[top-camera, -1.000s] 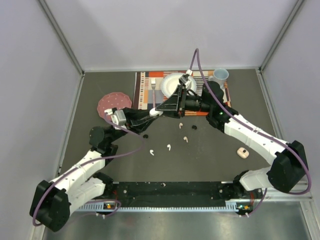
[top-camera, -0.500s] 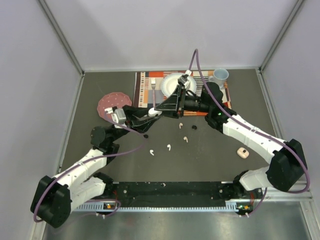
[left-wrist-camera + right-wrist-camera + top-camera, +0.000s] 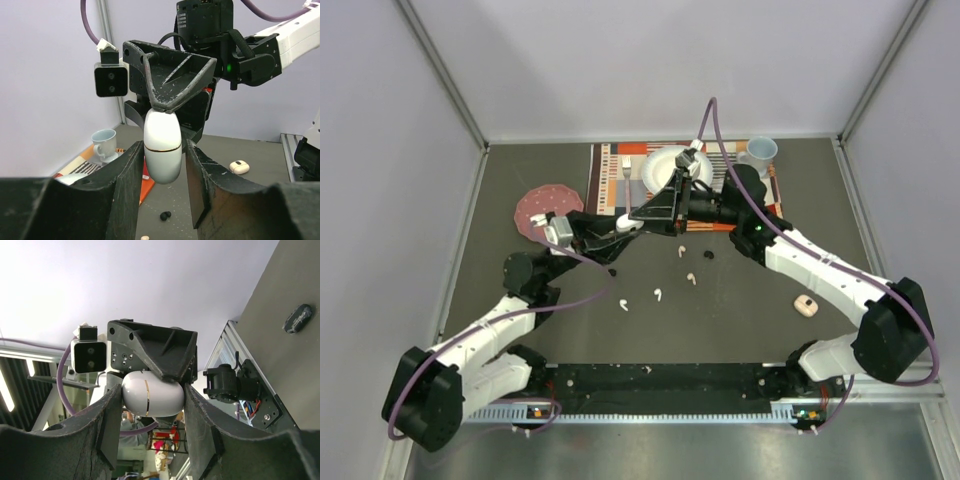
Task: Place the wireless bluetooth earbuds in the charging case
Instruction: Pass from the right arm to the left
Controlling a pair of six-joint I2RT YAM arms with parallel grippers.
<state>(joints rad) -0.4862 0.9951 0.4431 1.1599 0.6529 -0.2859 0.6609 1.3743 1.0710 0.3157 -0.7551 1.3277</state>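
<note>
A white charging case point(image 3: 632, 224) with a gold seam, lid closed, hangs above the table between both grippers. My right gripper point(image 3: 642, 217) is shut on it; its fingers press both ends in the right wrist view point(image 3: 152, 394). My left gripper point(image 3: 623, 227) stands round the case's lower half point(image 3: 162, 145), one finger touching, a thin gap at the other. On the table lie two white earbuds point(image 3: 623, 304) point(image 3: 658, 295), two pale pink earbuds point(image 3: 681, 250) point(image 3: 691, 278) and two black earbuds point(image 3: 611, 270) point(image 3: 708, 255).
A pale pink case point(image 3: 804, 305) lies at the right. A placemat point(image 3: 610, 175) with a plate point(image 3: 665, 165) and a mug point(image 3: 760, 152) is at the back, and a round pink coaster point(image 3: 542, 207) at the left. A dark oblong object point(image 3: 297, 317) lies on the table.
Almost nothing. Both arms hold their place with the case between them; the left arm has shifted very slightly.
</note>
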